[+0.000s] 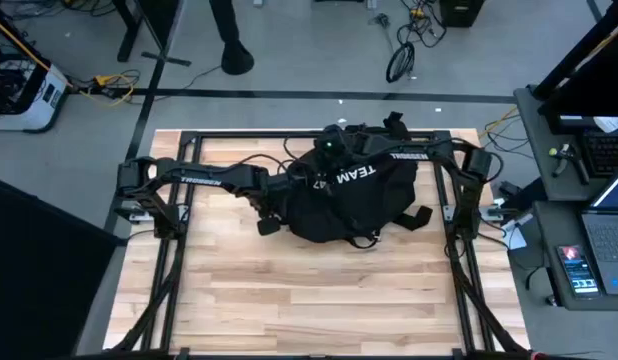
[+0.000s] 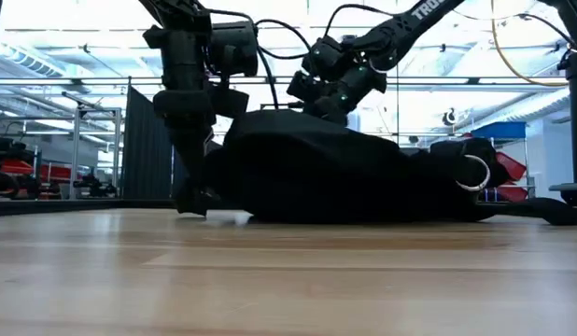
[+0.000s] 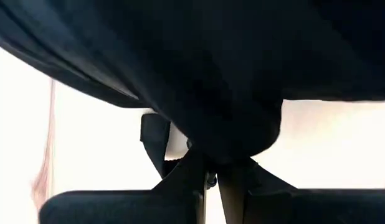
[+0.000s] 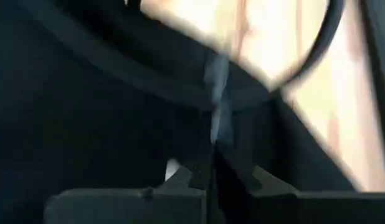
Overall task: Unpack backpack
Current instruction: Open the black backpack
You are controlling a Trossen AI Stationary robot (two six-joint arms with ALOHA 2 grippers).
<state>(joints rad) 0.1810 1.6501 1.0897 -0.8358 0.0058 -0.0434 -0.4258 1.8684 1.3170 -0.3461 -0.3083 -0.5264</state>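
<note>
Pale wooden planks make up the table (image 1: 289,300), boxed by a black frame (image 1: 169,250), with grey floor, loose cables and a laptop desk (image 1: 599,200) around it. From the left, the left gripper (image 1: 272,222) is down at the backpack's (image 1: 364,200) left edge, fingers pinched together on a fold of its black fabric. The backpack lies slumped at the table's far middle, and the right gripper (image 1: 332,148) sits on its top, fingers closed on fabric there.

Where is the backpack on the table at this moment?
In the high view the backpack lies at the far middle of the table, slightly right of centre, between both arms; the left gripper is at its left edge, the right gripper on its top.
</note>
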